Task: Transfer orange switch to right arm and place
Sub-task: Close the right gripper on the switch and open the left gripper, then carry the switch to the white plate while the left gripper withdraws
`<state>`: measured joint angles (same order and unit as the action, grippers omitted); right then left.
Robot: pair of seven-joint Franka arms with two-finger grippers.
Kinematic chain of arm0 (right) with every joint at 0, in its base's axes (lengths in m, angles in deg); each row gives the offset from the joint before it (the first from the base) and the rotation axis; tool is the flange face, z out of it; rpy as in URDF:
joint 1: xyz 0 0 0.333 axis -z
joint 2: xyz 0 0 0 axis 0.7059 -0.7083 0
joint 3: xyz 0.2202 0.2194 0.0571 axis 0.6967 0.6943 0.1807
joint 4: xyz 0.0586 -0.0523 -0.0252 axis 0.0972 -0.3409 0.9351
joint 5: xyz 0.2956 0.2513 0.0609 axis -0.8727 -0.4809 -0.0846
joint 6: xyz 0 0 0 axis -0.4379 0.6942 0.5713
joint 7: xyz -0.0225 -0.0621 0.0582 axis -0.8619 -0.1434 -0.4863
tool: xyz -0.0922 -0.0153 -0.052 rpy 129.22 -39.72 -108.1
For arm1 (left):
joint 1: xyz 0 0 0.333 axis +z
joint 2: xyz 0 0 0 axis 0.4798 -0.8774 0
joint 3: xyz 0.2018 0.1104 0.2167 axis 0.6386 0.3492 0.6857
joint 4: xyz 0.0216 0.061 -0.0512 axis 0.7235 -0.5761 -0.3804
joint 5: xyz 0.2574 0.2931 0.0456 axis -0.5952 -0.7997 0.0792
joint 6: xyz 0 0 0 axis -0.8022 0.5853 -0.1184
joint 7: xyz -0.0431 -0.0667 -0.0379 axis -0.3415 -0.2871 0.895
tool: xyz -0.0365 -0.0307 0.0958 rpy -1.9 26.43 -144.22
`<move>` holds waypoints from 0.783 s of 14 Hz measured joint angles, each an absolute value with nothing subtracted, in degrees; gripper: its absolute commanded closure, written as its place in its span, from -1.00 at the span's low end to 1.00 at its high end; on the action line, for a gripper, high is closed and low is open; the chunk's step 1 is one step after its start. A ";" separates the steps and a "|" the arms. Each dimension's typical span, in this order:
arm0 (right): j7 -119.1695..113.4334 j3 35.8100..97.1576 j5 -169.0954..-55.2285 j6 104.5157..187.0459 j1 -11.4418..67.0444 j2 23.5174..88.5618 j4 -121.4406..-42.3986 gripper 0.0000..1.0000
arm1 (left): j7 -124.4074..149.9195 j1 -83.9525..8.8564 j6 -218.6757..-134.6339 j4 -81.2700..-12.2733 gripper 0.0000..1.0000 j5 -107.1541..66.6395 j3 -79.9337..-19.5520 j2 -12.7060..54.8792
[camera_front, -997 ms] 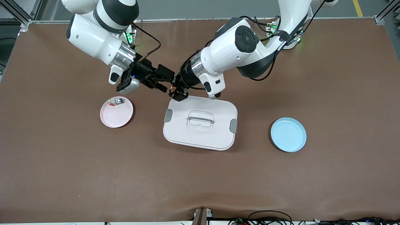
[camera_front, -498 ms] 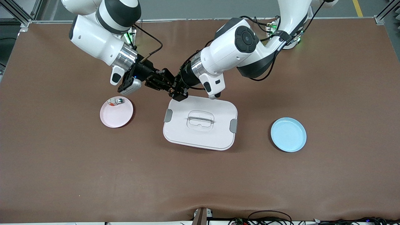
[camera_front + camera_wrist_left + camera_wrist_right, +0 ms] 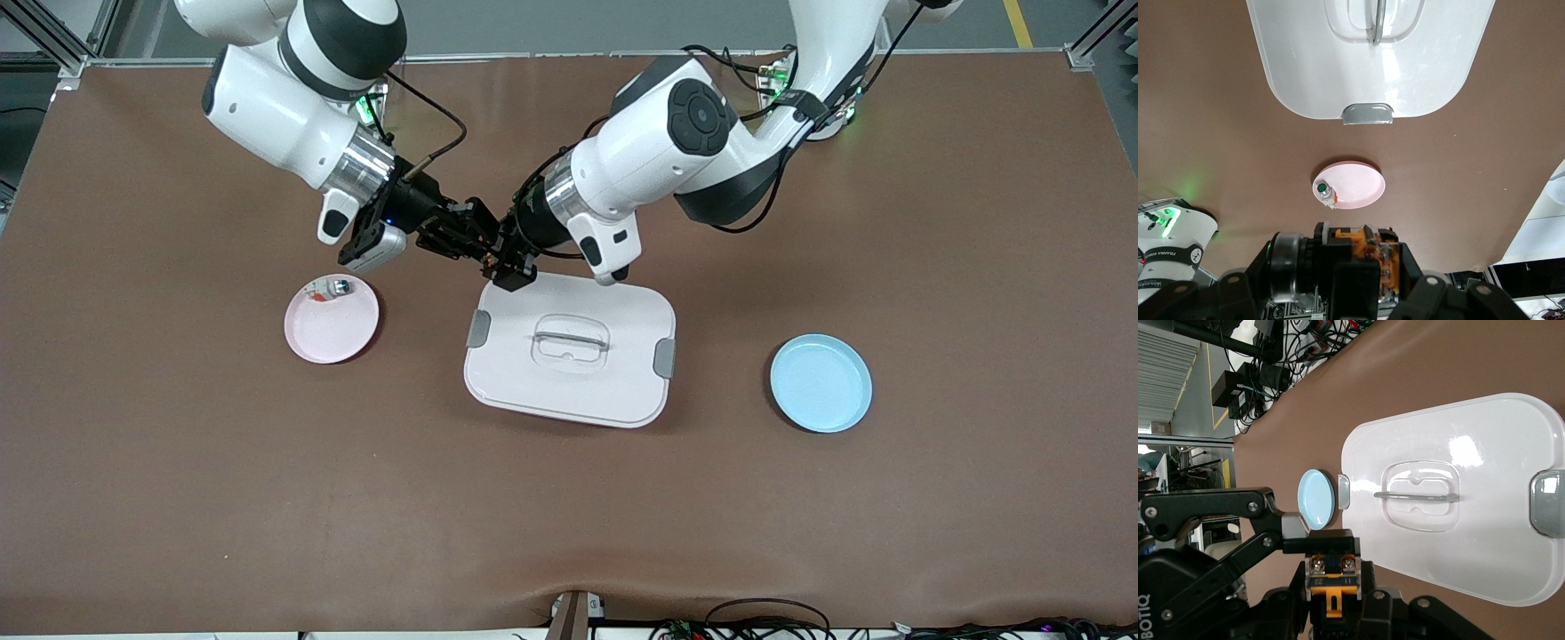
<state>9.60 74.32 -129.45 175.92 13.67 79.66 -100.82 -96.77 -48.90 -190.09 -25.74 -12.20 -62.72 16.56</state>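
Above the white lid's (image 3: pixel 569 351) edge farthest from the front camera, my left gripper (image 3: pixel 500 258) and right gripper (image 3: pixel 476 238) meet, both clamped on the orange switch (image 3: pixel 492 257). On the table (image 3: pixel 178 462) a pink plate (image 3: pixel 332 324) carrying a small white-green-red piece (image 3: pixel 329 288) lies toward my right arm's end, a blue plate (image 3: pixel 821 383) toward my left arm's. From my left wrist, the switch (image 3: pixel 1368 250) sits pinched between my fingers. From my right wrist, black fingers (image 3: pixel 1318 543) grip its orange section (image 3: pixel 1333 600).
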 measured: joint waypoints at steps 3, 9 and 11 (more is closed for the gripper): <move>9.47 74.33 -129.45 175.78 13.35 79.22 -100.80 1.00 | -96.73 -48.85 -190.23 -25.20 -1.00 -12.20 -62.62 16.57; -4.16 73.57 -128.64 175.90 13.29 78.64 -100.40 1.00 | -96.61 -48.79 -189.88 -24.18 -1.00 -16.19 -62.23 16.64; -9.24 73.37 -123.32 174.45 13.68 78.28 -100.66 1.00 | -95.12 -48.41 -189.25 -23.42 -1.00 -19.97 -61.50 16.82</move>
<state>-9.24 73.37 -123.32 174.45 13.68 78.28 -100.66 -95.12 -48.41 -189.25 -23.42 -19.97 -61.50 16.82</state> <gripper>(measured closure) 0.670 0.000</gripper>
